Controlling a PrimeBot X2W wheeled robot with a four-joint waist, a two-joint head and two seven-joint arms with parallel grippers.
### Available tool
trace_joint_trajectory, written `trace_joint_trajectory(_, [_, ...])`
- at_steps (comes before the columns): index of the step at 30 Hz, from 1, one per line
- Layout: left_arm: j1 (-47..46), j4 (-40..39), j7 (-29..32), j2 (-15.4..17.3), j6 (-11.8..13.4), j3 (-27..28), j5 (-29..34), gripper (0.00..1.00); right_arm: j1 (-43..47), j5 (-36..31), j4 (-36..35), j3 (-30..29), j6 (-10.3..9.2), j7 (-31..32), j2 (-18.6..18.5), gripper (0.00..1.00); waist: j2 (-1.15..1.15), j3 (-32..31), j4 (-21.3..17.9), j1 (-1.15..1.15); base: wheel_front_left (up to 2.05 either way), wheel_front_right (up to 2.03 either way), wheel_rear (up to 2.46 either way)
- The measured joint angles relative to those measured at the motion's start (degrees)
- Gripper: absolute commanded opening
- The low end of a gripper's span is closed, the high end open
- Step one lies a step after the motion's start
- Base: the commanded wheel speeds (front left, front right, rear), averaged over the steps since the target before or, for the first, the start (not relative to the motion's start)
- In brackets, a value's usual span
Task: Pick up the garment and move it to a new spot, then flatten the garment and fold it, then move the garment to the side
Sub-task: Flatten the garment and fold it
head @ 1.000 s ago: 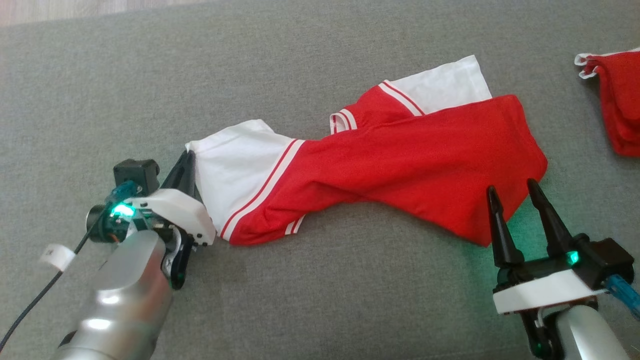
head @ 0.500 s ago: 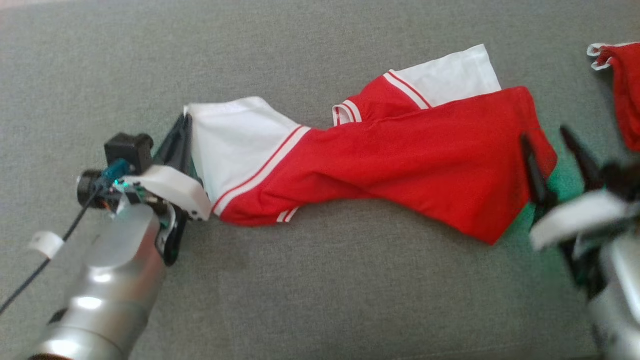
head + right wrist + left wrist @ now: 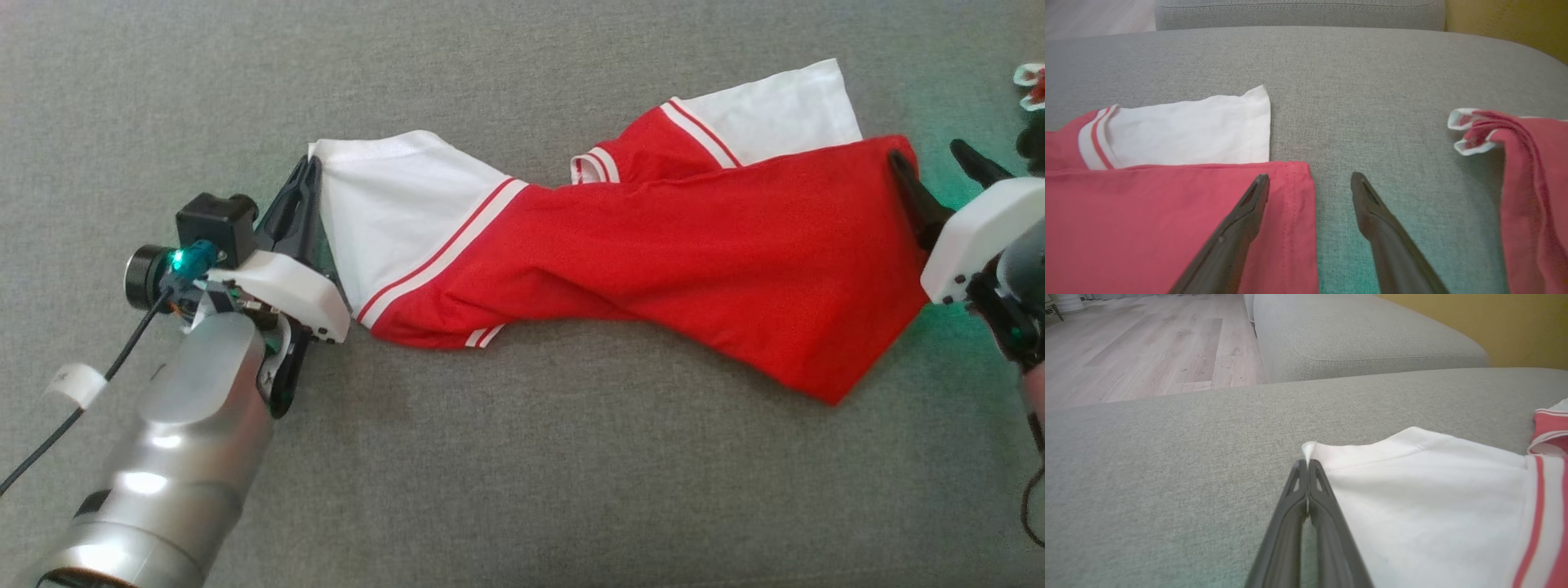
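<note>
A red garment [image 3: 669, 253] with white sleeves and red-and-white stripes lies twisted across the grey cushion [image 3: 522, 474]. My left gripper [image 3: 310, 167] is shut on the corner of the left white sleeve [image 3: 1412, 490]; in the left wrist view the left gripper [image 3: 1307, 462] has its fingertips pinched on the cloth's tip. My right gripper [image 3: 927, 157] is open at the garment's upper right corner. In the right wrist view the right gripper [image 3: 1309, 177] straddles the red hem [image 3: 1298, 196], one finger above the cloth, the other over bare cushion.
A second red piece with white trim [image 3: 1527, 163] lies to the right of my right gripper, and its trim [image 3: 1030, 82] shows at the head view's right edge. A wooden floor [image 3: 1139, 347] and another grey cushion [image 3: 1363, 330] lie beyond.
The right gripper has travelled from the garment's lower right edge up to its upper right corner, still open. The head camera has shifted. The left gripper stays shut on the sleeve.
</note>
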Motion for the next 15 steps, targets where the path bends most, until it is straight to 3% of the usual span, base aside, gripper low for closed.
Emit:
trace_joint_trajectory(12, [-0.08, -1.45, -0.01, 0.27, 0.00, -0.60, 0.13, 0.00, -6.17, -1.08, 9.79, 3.65, 0.00, -2.45, 1.43, 1.00, 0.00, 1.63, 1.09, -0.01, 0.00, 0.00, 0.00])
trace_joint_trajectory(13, [-0.08, -1.47, -0.01, 0.27, 0.00, -0.67, 0.13, 0.00, -6.50, -1.08, 10.25, 3.88, 0.00, -2.71, 1.44, 0.90, 0.00, 1.67, 1.14, -0.01, 0.00, 0.00, 0.00])
trace_joint_trajectory(14, [-0.08, -1.47, -0.01, 0.27, 0.00, -0.76, 0.13, 0.00, -6.92, -1.08, 10.67, 4.25, 0.00, -2.71, 1.44, 0.69, 0.00, 1.69, 1.18, 0.00, 0.00, 0.00, 0.00])
trace_joint_trajectory(15, [-0.08, -1.48, -0.01, 0.27, 0.00, -0.87, 0.13, 0.00, -7.25, -1.08, 11.02, 4.63, 0.00, -2.74, 1.46, 0.57, 0.00, 1.69, 1.21, -0.01, 0.00, 0.00, 0.00])
